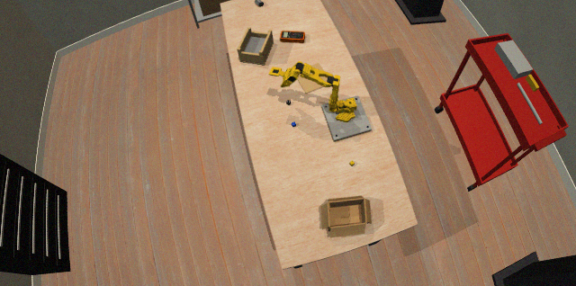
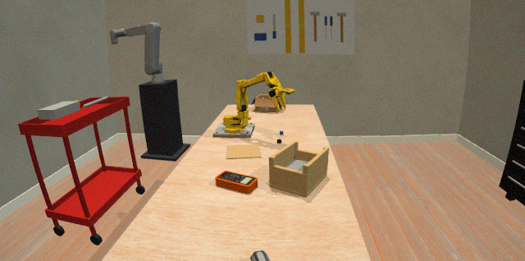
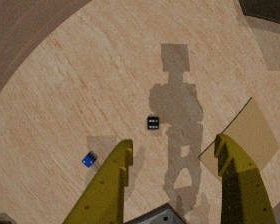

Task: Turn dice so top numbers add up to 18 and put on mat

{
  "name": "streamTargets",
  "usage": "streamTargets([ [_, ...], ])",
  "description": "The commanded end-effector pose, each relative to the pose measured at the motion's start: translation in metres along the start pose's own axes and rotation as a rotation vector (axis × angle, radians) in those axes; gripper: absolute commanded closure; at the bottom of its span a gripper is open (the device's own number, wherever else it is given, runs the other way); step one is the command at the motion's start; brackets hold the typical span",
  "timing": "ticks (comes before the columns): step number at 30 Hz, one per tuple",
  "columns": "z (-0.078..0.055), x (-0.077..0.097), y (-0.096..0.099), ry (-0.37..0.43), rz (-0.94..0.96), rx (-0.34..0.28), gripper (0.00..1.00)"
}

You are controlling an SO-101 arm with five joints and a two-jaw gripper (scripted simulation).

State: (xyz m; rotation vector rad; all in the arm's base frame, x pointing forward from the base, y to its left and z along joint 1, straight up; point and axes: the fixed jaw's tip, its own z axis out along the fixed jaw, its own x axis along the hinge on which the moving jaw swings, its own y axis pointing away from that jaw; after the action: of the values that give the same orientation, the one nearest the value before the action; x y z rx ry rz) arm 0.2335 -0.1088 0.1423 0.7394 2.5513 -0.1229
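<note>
A black die (image 1: pixel 288 102) (image 2: pixel 279 141) (image 3: pixel 153 123) lies on the table with six white pips up in the wrist view. A blue die (image 1: pixel 293 124) (image 2: pixel 281 132) (image 3: pixel 89 159) lies beside it; its top number is too small to tell. A yellow die (image 1: pixel 352 163) lies beyond the arm's base, its number unreadable. The tan square mat (image 1: pixel 309 86) (image 2: pixel 244 152) (image 3: pixel 257 136) lies flat with no die on it. My gripper (image 1: pixel 284 84) (image 2: pixel 281 108) (image 3: pixel 173 140) is open and empty, high above the table, fingers pointing down. The black die shows ahead between the fingertips in the wrist view.
A wooden open-front bin (image 1: pixel 255 48) (image 2: pixel 299 171) and an orange multimeter (image 1: pixel 292 36) (image 2: pixel 236 181) stand past the mat. A cardboard box (image 1: pixel 346 227) is at the opposite table end. The arm's grey base plate (image 1: pixel 346 130) (image 2: pixel 221 131) is by the table's edge.
</note>
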Motion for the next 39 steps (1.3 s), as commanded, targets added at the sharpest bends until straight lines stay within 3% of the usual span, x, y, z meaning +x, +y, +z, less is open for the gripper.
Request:
streamTargets([
  [1,0.002,0.001,0.002,0.018,0.004,-0.002,0.75],
  [7,0.011,0.006,0.001,0.061,0.004,0.002,0.75],
  [15,0.051,0.03,-0.001,0.267,0.004,0.024,0.75],
  [17,0.051,0.03,-0.001,0.267,0.004,0.024,0.75],
  [25,0.086,0.062,-0.004,0.472,0.003,0.046,0.75],
  [30,0.092,0.069,-0.005,0.514,0.003,0.051,0.75],
  [39,0.091,0.068,-0.001,0.516,0.009,0.053,0.75],
])
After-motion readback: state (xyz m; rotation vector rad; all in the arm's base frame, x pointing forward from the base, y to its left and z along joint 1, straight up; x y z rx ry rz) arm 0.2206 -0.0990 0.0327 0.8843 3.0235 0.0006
